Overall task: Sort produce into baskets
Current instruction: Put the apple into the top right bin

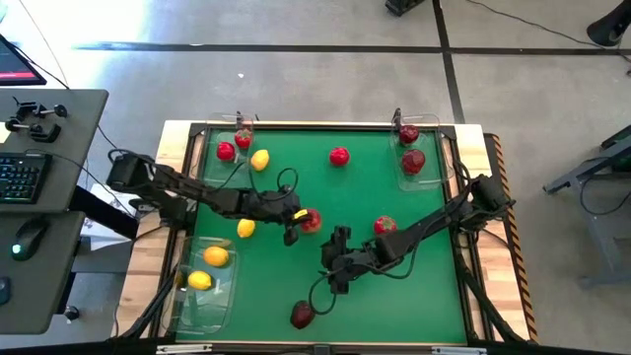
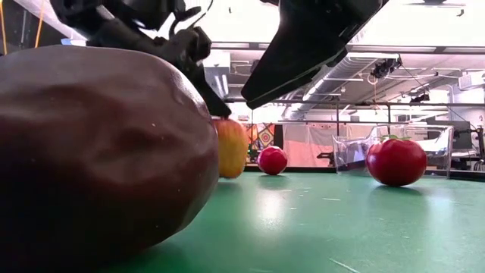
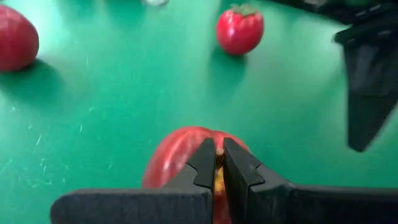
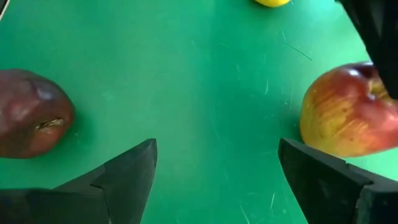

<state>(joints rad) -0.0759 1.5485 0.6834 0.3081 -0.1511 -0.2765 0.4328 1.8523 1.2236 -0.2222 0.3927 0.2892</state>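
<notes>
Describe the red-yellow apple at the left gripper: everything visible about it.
The red-yellow apple sits near the middle of the green table, red skin shading to streaked yellow on one side, smooth and glossy. The shut left gripper is right at its top; contact isn't clear. No other fruit touches it.

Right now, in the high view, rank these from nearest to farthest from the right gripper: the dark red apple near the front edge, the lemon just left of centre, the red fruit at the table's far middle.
From the right gripper, open:
1. Dark red apple, front edge.
2. Lemon, left.
3. Red fruit, far middle.
</notes>
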